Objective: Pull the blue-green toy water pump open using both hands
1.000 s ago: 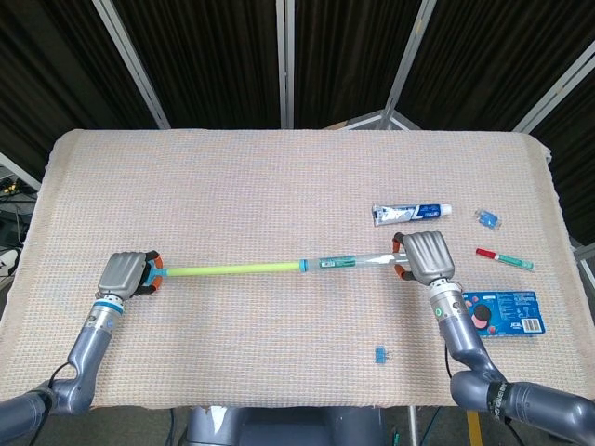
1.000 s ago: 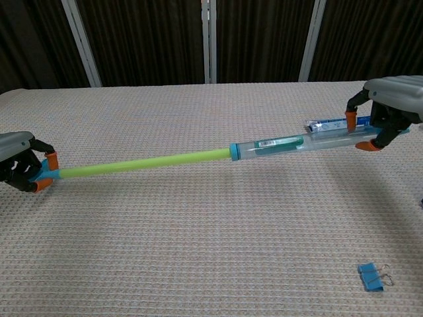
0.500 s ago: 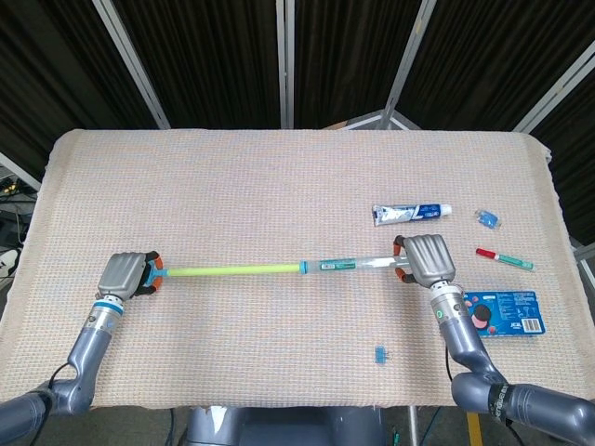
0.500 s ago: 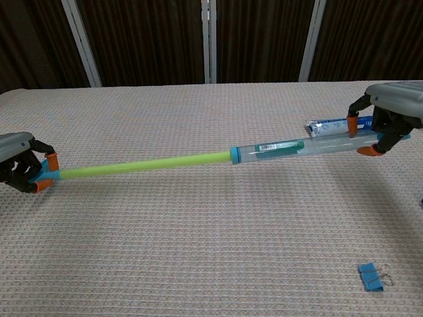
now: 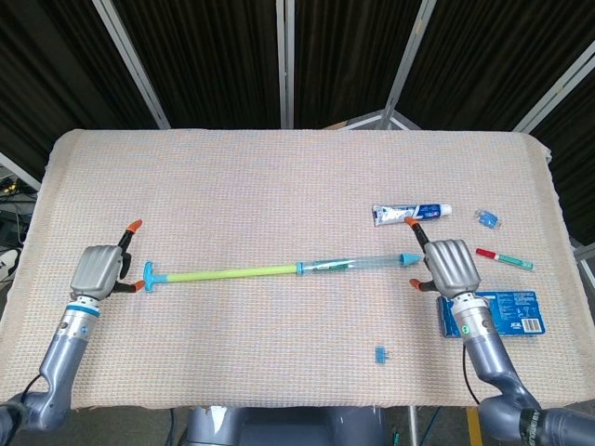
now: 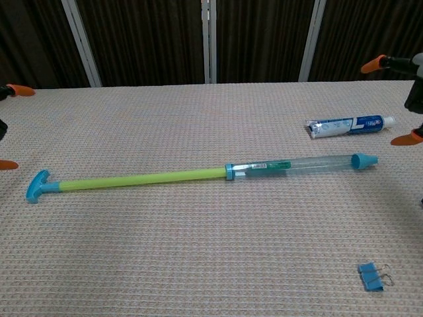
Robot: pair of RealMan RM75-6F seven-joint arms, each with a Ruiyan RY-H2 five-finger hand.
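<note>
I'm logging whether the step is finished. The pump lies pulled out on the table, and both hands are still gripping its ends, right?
Not quite. The pump does lie pulled out on the table, but neither hand grips it. The chest view shows both ends bare; in the head view the left hand and right hand sit just off them, fingers spread.
</note>
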